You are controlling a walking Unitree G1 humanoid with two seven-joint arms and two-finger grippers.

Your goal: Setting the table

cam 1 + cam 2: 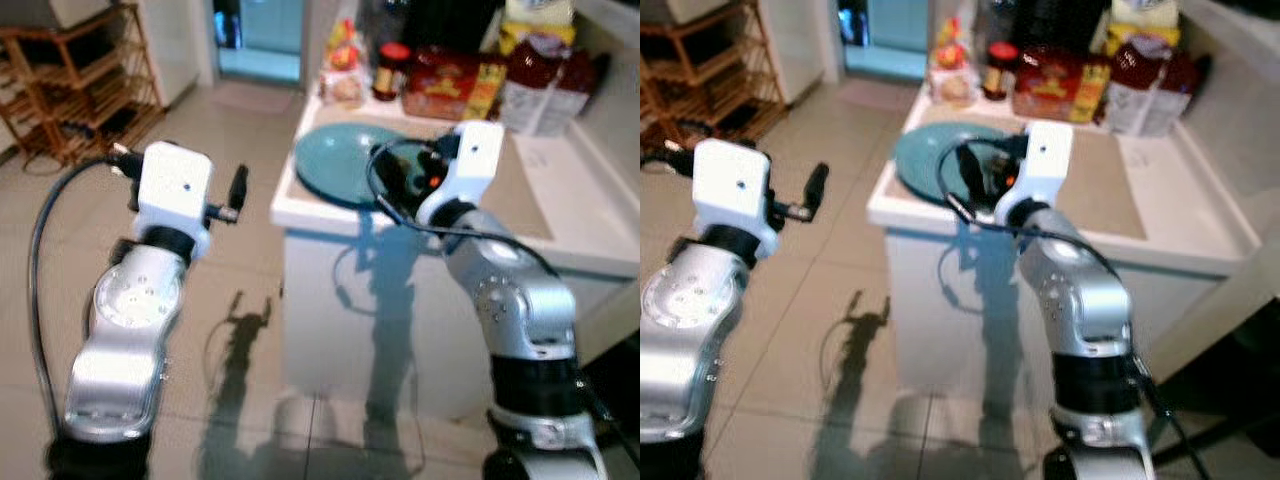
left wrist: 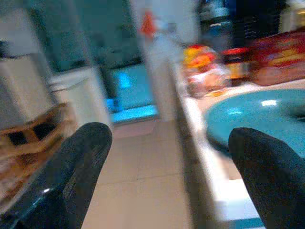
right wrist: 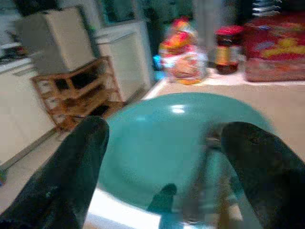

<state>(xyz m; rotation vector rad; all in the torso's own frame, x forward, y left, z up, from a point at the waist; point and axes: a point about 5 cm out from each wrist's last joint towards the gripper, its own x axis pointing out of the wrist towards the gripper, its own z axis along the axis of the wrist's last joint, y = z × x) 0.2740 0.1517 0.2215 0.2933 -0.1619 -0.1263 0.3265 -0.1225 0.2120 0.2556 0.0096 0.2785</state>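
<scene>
Over the tabletop (image 1: 560,215), the teal plate (image 1: 335,160) is partly hidden by the spread right end effector (image 3: 164,143), while the left end effector (image 2: 169,157) is held spread beside it, blurred.

The right gripper (image 3: 159,157) is held level well above a teal plate (image 3: 162,138), its two black fingers (image 3: 71,176) spread wide to either side of it. The plate lies at the edge of the white table (image 3: 119,210). Beyond the plate stand a bag of snacks (image 3: 183,52), a dark jar with a red lid (image 3: 228,47) and a red package (image 3: 276,47). Off the table, a wooden rack (image 3: 78,93) stands on the floor beside pale cabinets (image 3: 62,40)
</scene>
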